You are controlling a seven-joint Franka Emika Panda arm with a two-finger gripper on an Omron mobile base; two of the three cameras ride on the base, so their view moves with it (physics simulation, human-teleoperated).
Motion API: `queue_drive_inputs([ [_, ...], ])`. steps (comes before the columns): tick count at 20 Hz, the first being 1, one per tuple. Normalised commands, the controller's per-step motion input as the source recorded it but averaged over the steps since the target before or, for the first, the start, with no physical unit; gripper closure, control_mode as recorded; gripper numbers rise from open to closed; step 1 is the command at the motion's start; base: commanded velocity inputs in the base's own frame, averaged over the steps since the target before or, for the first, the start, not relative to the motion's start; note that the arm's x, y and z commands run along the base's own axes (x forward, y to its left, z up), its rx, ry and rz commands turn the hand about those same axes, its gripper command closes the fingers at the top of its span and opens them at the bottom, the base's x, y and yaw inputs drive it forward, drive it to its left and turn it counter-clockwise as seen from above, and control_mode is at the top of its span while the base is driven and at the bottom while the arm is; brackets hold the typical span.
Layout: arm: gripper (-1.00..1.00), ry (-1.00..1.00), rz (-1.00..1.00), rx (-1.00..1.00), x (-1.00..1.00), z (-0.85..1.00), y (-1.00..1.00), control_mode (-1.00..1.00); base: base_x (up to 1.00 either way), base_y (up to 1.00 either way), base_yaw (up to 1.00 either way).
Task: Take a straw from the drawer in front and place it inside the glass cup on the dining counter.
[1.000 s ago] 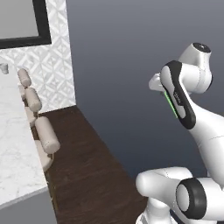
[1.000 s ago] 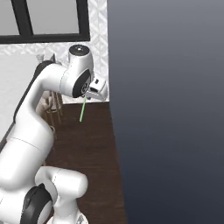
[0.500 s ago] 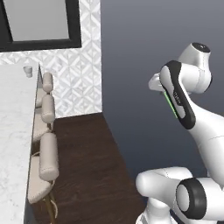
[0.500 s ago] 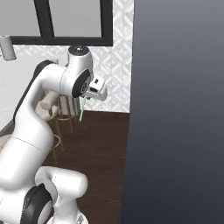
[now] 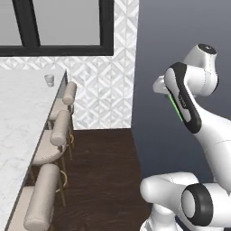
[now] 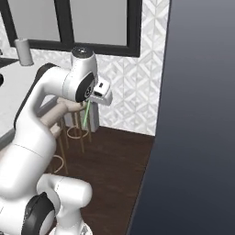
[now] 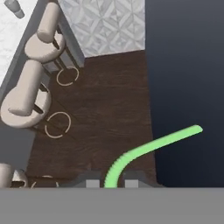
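Observation:
A thin light-green straw (image 6: 86, 111) hangs down from my gripper (image 6: 88, 104), which is shut on its top end, high above the dark wood floor. In the hand view the straw (image 7: 153, 144) rises from between the fingertips of the gripper (image 7: 109, 183) and bends off to the right. The small glass cup (image 5: 48, 80) stands at the far end of the white marble dining counter (image 5: 18, 117), well ahead and to the left of the arm. That cup (image 7: 13, 6) sits in the hand view's top left corner. The drawer is out of view.
Beige padded stools (image 5: 58, 135) line the counter's near side, above a strip of dark wood floor (image 5: 103, 167). A dark grey wall (image 6: 202, 114) closes the right side. A white paper-towel roll (image 6: 23, 51) stands on the counter at the back left.
The whole scene has swung: counter, stools and window slid rightward in both base views, so the base moved. The arm keeps its pose with the straw still gripped.

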Motion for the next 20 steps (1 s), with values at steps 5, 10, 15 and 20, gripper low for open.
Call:
queue_drive_inputs([
  [5, 1.0, 0.0, 0.0, 0.0, 0.0, 0.0, 0.0, 1.0, 1.0, -0.49, 0.38],
  [10, 1.0, 0.0, 0.0, 0.0, 0.0, 0.0, 0.0, 1.0, 1.0, -0.47, 0.39],
  [15, 1.0, 0.0, 0.0, 0.0, 0.0, 0.0, 0.0, 1.0, 1.0, -0.48, 0.41],
  [20, 1.0, 0.0, 0.0, 0.0, 0.0, 0.0, 0.0, 1.0, 0.7, -0.65, 0.47],
])
